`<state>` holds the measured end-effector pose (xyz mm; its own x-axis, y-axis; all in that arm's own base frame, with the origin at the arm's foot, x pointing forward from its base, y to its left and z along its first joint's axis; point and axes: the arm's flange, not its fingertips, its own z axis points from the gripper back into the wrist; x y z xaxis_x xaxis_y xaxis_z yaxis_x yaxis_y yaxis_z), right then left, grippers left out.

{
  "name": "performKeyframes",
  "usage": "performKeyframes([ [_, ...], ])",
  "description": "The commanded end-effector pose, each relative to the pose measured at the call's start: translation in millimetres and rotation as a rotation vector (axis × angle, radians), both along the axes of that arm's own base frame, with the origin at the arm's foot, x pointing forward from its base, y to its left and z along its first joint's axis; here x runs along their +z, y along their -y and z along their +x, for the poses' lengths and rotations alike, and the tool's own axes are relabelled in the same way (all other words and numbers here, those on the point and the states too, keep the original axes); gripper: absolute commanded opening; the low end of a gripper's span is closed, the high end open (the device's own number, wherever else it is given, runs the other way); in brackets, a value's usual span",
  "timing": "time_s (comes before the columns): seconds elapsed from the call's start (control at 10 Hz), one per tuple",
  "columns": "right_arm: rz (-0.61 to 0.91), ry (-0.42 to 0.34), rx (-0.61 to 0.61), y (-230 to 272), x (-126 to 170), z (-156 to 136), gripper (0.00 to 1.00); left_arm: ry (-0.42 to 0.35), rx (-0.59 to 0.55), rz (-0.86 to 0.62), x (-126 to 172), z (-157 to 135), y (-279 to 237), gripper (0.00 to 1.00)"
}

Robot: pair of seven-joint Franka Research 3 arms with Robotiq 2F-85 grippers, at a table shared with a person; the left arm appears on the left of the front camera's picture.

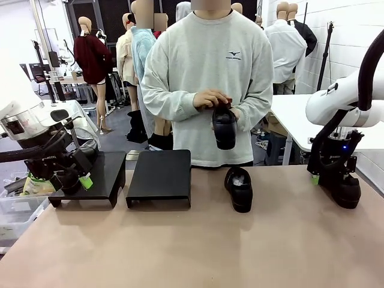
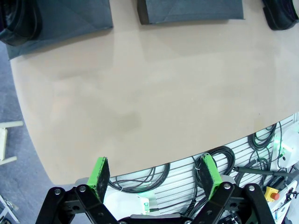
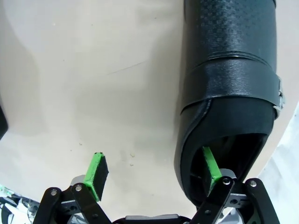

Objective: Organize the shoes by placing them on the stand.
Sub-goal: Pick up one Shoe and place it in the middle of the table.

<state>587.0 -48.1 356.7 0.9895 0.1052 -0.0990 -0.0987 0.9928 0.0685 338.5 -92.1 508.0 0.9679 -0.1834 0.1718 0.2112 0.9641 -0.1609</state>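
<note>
1. The right gripper (image 3: 154, 165) has its jaws apart. One green pad (image 3: 210, 168) sits inside the mouth of the right-hand shoe (image 3: 229, 79). The other is outside it, over bare table (image 3: 93, 70). The shoe's side wall stands between the pads, not yet clamped.
2. The shoe's long axis runs straight away from this gripper, opening end nearest and closed end farthest.
3. In the front view this shoe lies at the table's right edge, well apart from the middle stand (image 1: 161, 177) and the left stand (image 1: 96, 174). Both stands lie towards the robot's left.
4. The middle shoe (image 1: 240, 189) lies on the table between the right-hand shoe and the stands. Judgement: a carry leftward must clear it.
5. The left gripper (image 2: 155, 175) has its jaws apart and is empty. It is just beside the left stand, far from the right-hand shoe, so the right arm is the nearer one.
6. The person's hand (image 1: 210, 99) holds the held shoe (image 1: 225, 129) above the far edge.
</note>
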Motion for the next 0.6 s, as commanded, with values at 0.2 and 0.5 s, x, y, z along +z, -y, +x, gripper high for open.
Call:
performKeyframes([
  [0.2,-0.037,0.011,-0.018,10.3,-4.2,6.1,0.42,-0.003,-0.009,-0.016,-0.8,-0.9,-1.4,1.0],
  [0.5,-0.043,0.013,-0.003,11.8,-5.1,5.6,0.0,-0.003,-0.009,-0.016,-0.8,-0.9,-1.4,1.0],
])
